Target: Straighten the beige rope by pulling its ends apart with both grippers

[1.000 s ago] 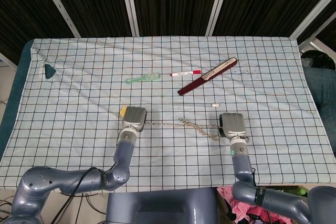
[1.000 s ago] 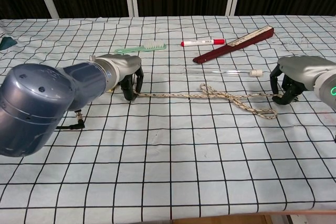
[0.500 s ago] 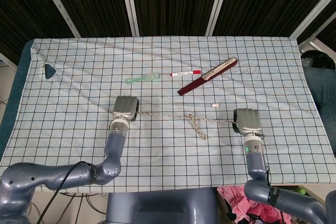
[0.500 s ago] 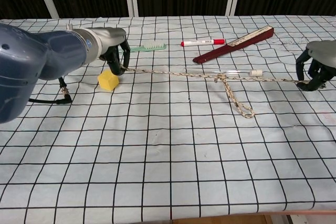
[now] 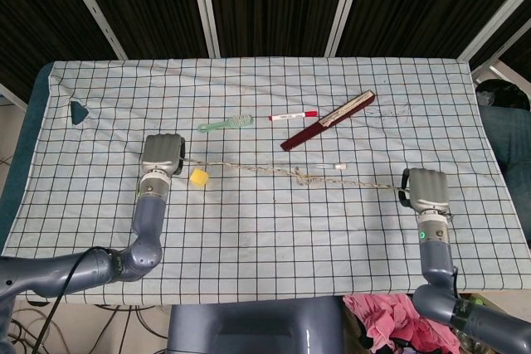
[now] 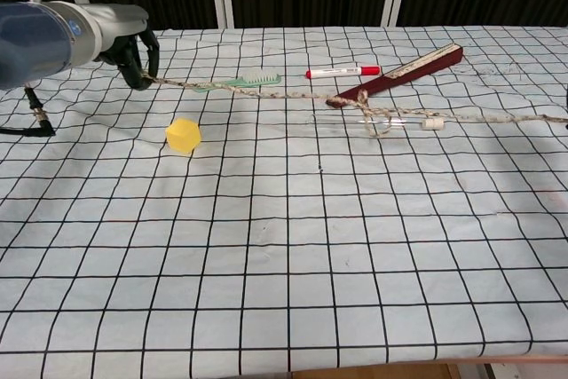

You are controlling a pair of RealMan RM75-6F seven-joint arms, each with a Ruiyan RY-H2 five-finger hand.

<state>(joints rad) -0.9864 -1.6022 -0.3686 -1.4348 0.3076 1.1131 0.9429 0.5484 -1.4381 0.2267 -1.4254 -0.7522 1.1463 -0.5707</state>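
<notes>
Left hand [image 5: 163, 153] and right hand [image 5: 425, 190] each gripped end of beige rope [image 5: 274, 172], stretched nearly straight, small knot mid-length.

rope [image 5: 274, 172]: rough braided fibre | tablecloth [image 5: 265, 238]: matt cloth | hands: smooth grey

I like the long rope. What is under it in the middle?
Under the beige rope, near its small knot, lies a thin clear tube with a white cap, on the checked cloth. The rope covers part of the tube there.
</notes>
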